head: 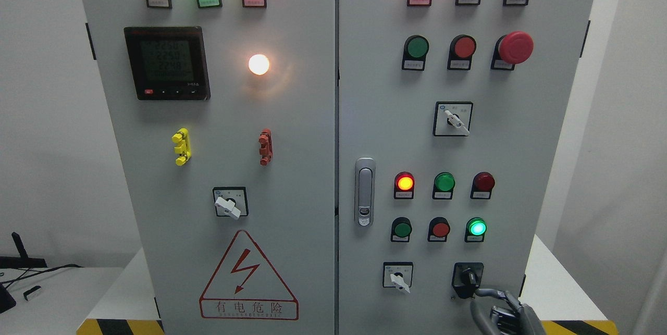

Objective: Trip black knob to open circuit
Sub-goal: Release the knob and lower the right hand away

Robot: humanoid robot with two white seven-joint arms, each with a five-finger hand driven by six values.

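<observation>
Black knob [467, 276] being seen at lower right of frame, low on right cabinet door [521, 132]. Right hand [503, 310] being raised just below; fingers [490, 292] curled, tip near knob, contact unclear, nothing gripped. Knob judged small, rigid, stiff-detented, likely smooth; lever best pinched across sides.

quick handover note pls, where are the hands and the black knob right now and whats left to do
Right hand: at the bottom right of the head view, fingers reaching up to the black knob. A fingertip is at or just below the knob; a firm grip cannot be confirmed.
Left hand: not in view.
Black knob: lower right corner of the right cabinet door, to the right of a white selector switch.
Done: the hand has been brought to the knob.
Left: grasp and turn the knob to trip the circuit. Several indicator lamps are lit, including the green lamp above the knob.
</observation>
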